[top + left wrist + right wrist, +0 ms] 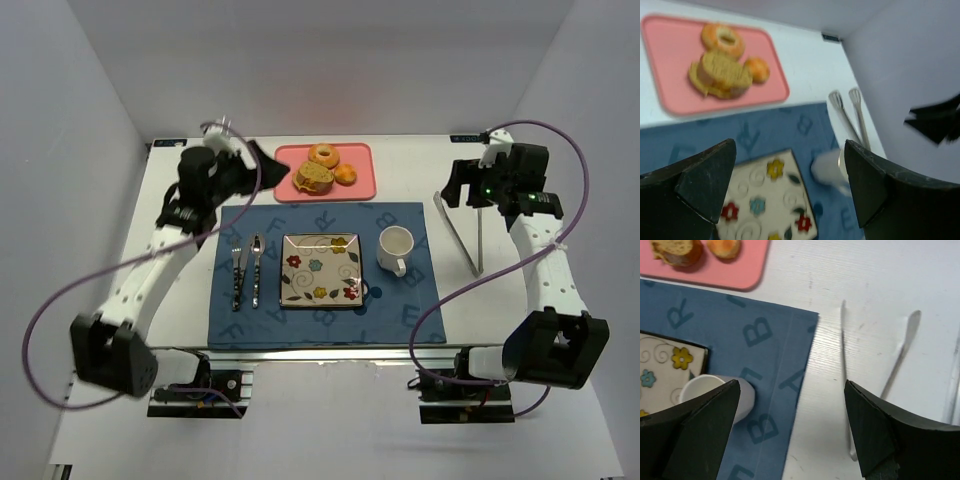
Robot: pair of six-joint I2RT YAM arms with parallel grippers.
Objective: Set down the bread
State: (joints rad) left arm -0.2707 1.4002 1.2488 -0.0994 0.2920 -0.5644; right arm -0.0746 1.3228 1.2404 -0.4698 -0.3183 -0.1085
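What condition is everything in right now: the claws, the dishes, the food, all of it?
left claw, open, holding nothing
right claw, open, holding nothing
pink tray, carries all three breads
flowered plate, bare, no bread on it yet
white cup, upright, looks empty
cutlery, lying on the blue mat, left of the plate
tongs, lying flat right of the mat

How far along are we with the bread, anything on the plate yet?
Done: nothing so far. The plate is bare and all three bread pieces sit on the pink tray.
In hand: nothing. The left fingers stand open near the tray's left end, and the right fingers are open above the tongs.
Left: grasp a piece, carry it over, set it down.
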